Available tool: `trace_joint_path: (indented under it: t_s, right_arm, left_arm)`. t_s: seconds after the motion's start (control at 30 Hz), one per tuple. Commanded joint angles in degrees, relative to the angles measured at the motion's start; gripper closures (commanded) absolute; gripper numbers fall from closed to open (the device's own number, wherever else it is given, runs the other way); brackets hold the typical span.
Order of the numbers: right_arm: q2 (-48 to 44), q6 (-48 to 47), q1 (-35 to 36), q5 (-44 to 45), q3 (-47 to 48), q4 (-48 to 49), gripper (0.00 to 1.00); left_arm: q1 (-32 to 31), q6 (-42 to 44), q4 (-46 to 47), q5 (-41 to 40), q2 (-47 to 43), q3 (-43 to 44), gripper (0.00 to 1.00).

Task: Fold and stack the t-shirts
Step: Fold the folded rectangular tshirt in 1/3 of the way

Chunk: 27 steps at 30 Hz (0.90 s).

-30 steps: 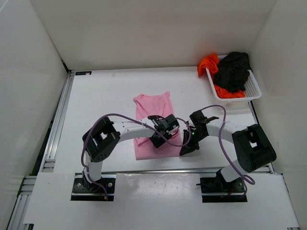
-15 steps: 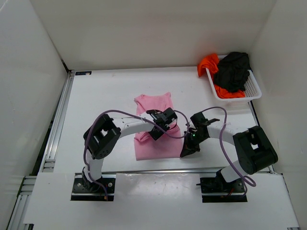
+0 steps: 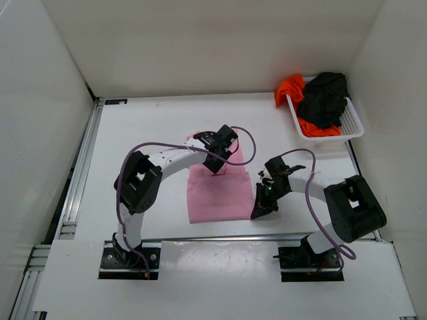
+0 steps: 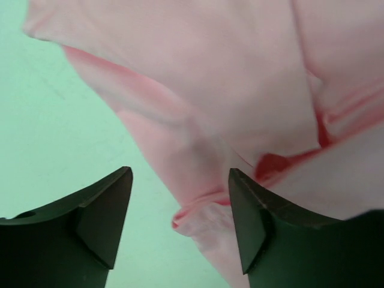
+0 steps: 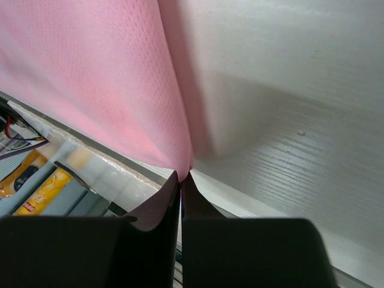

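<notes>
Pink t-shirt (image 3: 217, 197) is lying mid-counter (image 3: 147, 133). Left end effector (image 4: 179, 186) is hovering over it, jaws standing apart, gripping nothing. Right end effector (image 5: 182, 180) is clamping tight on the shirt's near right corner. Black t-shirt (image 3: 323, 100) and orange-red t-shirt (image 3: 290, 87) are sitting piled in the white basket (image 3: 353, 127), far right

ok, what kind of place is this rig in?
Probably a lab robot cell, not a home: plain white walls boxing in the table, aluminium rail along its edge, t-shirts staged in a mesh basket.

A white mesh basket (image 3: 351, 122) sits at the table's (image 3: 147, 133) far-right corner.
</notes>
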Motion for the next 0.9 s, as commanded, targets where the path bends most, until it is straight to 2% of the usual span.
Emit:
trace_joint_path:
  t_s: [0.0,0.07,0.13,0.17,0.2,0.23,0.3,0.33,0.37,0.43,0.47,0.5,0.57,0.63,0.73,0.87]
  right_arm:
    - [0.09,-0.29,0.26,0.12,-0.23,0.16,1.0]
    - [0.09,-0.29,0.26,0.12,0.3,0.16,1.0]
    - [0.09,-0.29,0.26,0.12,0.3,0.16,0.96]
    - [0.09,-0.29,0.26,0.12,0.3,0.16,0.91]
    - [0.09,-0.29,0.26,0.12,0.3,0.16,0.75]
    - [0.09,-0.29,0.26,0.65,0.3,0.16,0.69]
    - [0.09,-0.29,0.26,1.26,0.3,0.16,0.59]
    - [-0.43,-0.29,0.26,1.27,-0.22,0.16,0.58]
    - [-0.44,-0.29,0.26,1.27,-0.23,0.16,0.56]
    - [-1.14,-0.29,0.26,1.79,-0.23,0.16,0.55]
    - [-1.66,-0.29,0.26,1.79,-0.23,0.16,0.55]
    - [-2.27,-0.29,0.26,1.79,-0.23,-0.36,0.54]
    - [-3.15,-0.91,-0.26,1.79,-0.23,-1.07,0.5]
    - [-4.3,-0.91,-0.27,3.81,0.3,-1.07,0.44]
    - [-5.09,-1.44,-0.27,5.13,0.83,-1.07,0.39]
    - [-5.62,1.46,-0.27,5.05,0.83,1.13,0.37]
  left_arm:
    - [1.87,-0.16,0.59,-2.11,-0.38,4.07,0.23]
    - [2.4,-0.16,-2.46,-2.11,-1.43,7.04,0.19]
    - [3.63,-0.16,-6.85,2.61,-2.74,9.77,0.15]
    - [4.94,-0.16,-12.01,5.94,-4.84,11.44,0.15]
    - [5.82,-0.16,-13.98,13.11,-6.34,11.46,0.13]
    - [6.44,-0.16,-15.39,15.88,-8.09,9.54,0.13]
    - [6.97,-0.16,-16.28,19.67,-14.77,-0.28,0.13]
    - [6.97,-0.16,-16.28,22.82,-17.32,-4.67,0.13]
    - [6.45,-0.16,-15.15,24.33,-23.17,-13.59,0.12]
    - [6.44,-0.16,-9.82,27.94,-30.75,-21.2,0.12]
    - [6.44,-0.16,-8.65,27.95,-38.44,-23.24,0.12]
    - [7.49,-0.16,-8.64,27.95,-41.22,-22.39,0.12]
    - [9.86,-0.16,-6.9,19.89,-45.1,-17.83,0.05]
    - [15.3,-0.16,-3.12,18.37,-50.63,-14.73,0.0]
    - [18.13,-0.16,0.24,21.87,-56.88,-19.11,0.0]
    - [18.13,-0.16,0.85,33.89,-59.18,-29.83,0.0]
